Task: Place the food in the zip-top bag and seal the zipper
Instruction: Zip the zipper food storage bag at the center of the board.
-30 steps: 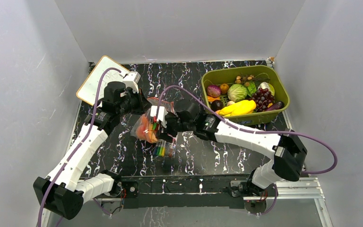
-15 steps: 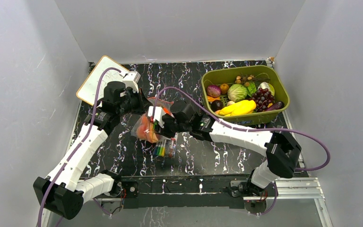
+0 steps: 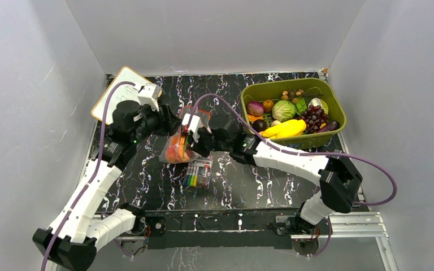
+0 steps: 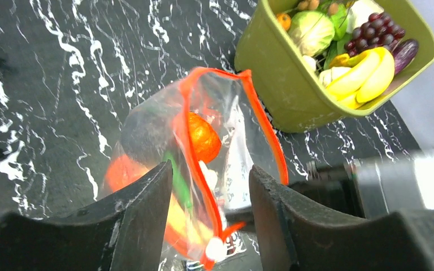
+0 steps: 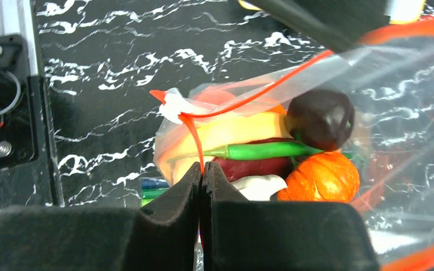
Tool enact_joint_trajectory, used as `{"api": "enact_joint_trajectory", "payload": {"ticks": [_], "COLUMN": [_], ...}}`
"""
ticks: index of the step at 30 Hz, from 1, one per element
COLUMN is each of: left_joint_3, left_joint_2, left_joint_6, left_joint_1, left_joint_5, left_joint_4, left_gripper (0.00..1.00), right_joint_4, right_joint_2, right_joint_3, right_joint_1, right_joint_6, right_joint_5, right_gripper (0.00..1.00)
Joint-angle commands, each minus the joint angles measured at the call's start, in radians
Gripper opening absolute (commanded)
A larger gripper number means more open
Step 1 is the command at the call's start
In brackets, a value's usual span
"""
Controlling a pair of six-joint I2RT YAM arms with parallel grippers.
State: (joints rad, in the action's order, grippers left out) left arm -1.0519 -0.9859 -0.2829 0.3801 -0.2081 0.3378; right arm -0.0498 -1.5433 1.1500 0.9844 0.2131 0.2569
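The clear zip-top bag (image 3: 176,148) hangs just above the black marble table between my two grippers. Food fills its lower part: an orange pumpkin (image 5: 318,178), a dark purple fruit (image 5: 320,118), a green chilli (image 5: 260,150) and yellow and red pieces. My right gripper (image 5: 202,166) is shut on the red-orange zipper (image 5: 271,84), a little below the white slider (image 5: 175,107). My left gripper (image 4: 210,168) is open above the bag's mouth. The zipper (image 4: 263,124) runs between its fingers (image 4: 141,209) without being pinched. The mouth gapes open.
An olive-green bin (image 3: 311,142) at the back right holds more toy produce: cabbage, grapes, bananas. A pack of coloured markers (image 3: 198,174) lies on the table right under the bag. A whiteboard (image 3: 113,93) leans at the back left corner.
The left gripper opened, let go of the bag's mouth and rose a little. The right gripper closed on the zipper strip. The bag shifted slightly toward the back.
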Motion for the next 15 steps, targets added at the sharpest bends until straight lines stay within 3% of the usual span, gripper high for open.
{"api": "enact_joint_trajectory", "payload": {"ticks": [1,9,15], "left_joint_3": [-0.002,0.162,0.247], "left_joint_2": [0.111,0.279,0.279], "left_joint_6": [0.094,0.246,0.333], "left_joint_1": [0.002,0.002,0.002], "left_joint_5": [-0.006,-0.155,-0.283], "left_joint_4": [-0.080,-0.248,-0.260], "left_gripper": [0.52,0.48,0.47], "right_joint_4": [0.129,0.100,0.110], "right_joint_2": [0.064,0.053,0.052], "right_joint_3": [0.041,0.111,0.129], "right_joint_1": [-0.065,-0.140,-0.158], "right_joint_6": [-0.069,-0.081,-0.099], "right_joint_5": [0.006,0.064,0.114], "right_gripper": [0.00,0.00,0.00]}}
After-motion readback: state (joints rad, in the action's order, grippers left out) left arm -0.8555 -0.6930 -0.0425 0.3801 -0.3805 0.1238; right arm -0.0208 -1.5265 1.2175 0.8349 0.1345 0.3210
